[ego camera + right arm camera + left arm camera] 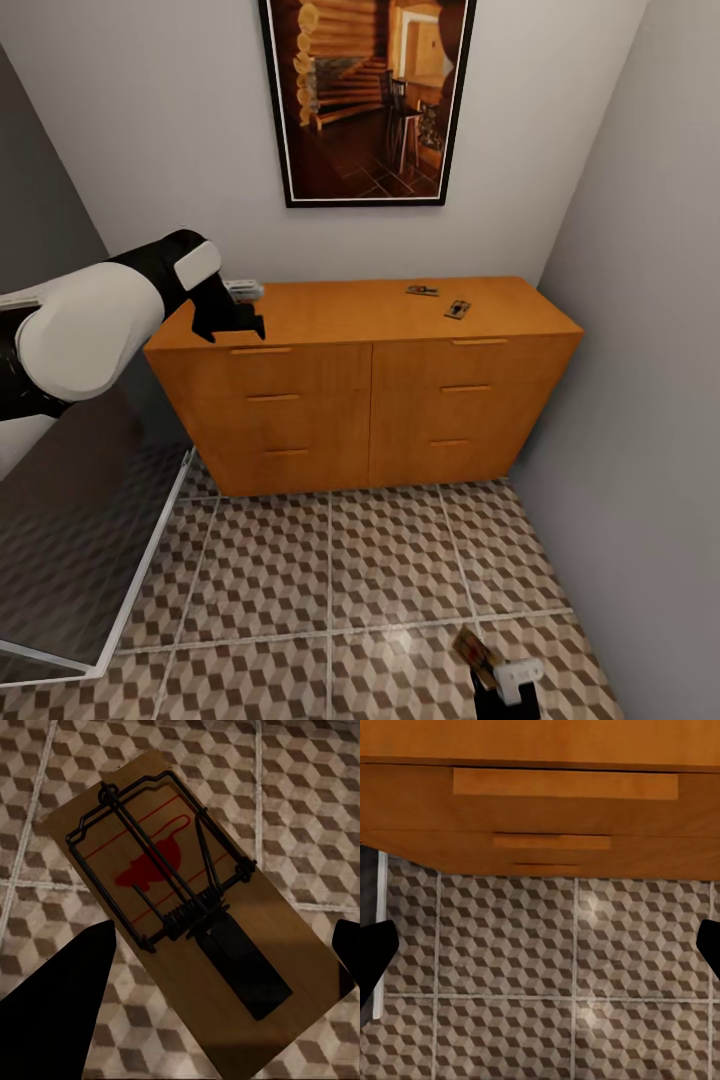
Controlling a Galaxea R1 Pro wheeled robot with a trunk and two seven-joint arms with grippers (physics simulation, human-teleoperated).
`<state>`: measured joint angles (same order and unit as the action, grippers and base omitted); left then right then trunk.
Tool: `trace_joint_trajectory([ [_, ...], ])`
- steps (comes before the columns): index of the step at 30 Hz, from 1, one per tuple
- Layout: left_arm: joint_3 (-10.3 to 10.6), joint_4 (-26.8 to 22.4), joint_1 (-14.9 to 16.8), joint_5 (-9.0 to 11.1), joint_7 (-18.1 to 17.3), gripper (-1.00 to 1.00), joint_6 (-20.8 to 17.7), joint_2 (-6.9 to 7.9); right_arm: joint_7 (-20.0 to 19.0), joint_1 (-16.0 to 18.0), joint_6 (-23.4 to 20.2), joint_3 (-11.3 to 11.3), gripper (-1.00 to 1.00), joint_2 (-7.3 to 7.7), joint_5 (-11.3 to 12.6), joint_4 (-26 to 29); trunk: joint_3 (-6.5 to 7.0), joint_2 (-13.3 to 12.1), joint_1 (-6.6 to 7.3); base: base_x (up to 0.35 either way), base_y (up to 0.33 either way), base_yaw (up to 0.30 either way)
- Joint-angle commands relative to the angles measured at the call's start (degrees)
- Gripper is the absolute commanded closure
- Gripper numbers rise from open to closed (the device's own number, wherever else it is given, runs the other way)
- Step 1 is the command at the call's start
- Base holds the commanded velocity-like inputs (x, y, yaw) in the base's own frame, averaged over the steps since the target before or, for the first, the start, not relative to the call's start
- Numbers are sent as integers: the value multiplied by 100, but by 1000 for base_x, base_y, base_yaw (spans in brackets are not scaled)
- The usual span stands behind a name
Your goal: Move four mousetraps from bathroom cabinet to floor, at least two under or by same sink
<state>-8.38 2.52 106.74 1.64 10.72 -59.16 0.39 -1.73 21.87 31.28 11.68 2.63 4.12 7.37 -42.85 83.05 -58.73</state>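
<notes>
We record two tan wooden mousetraps (422, 291) (458, 309) atop the orange-brown wooden cabinet (370, 400); a third (187, 907) is held above cube-patterned tile floor (330, 590) between the right jaws (217, 990), spread wide. Left jaws (540, 967) wide, empty.

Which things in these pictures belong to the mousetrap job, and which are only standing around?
Belong to the job:
- two mousetraps on the cabinet
- a mousetrap between the right gripper's fingers
- the tiled bathroom floor
- the left gripper, by the cabinet's corner

Only standing around:
- the framed picture
- the grey wall
</notes>
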Motion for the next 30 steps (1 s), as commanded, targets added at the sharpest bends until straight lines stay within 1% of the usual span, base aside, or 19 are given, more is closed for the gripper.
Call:
trace_joint_trajectory([
  [1, -50, 12, 7, 21, 57, -100, 1, 6, -21, -10, 19, 27, 100, 2, 45, -12, -5, 3, 0, 1, 0, 0],
  [7, -50, 12, 3, 21, 61, -100, 1, 17, -21, -40, 19, 27, 100, 1, 37, -24, -5, 3, 0, 108, 84, 0],
  [12, -50, 12, 4, 21, 58, -100, 1, 52, -21, -42, 19, 27, 100, 1, 36, -25, -5, 3, 0, 241, 219, 0],
  [22, -50, 12, 1, 21, 62, -100, 1, 50, -21, -51, 27, 27, 100, 1, 36, -25, -5, 3, 0, 252, 214, 0],
  [30, -50, 12, -5, 22, 61, -100, 1, 48, -21, -55, 32, 27, 100, 1, 36, -25, -5, 3, 0, 212, 76, 0],
])
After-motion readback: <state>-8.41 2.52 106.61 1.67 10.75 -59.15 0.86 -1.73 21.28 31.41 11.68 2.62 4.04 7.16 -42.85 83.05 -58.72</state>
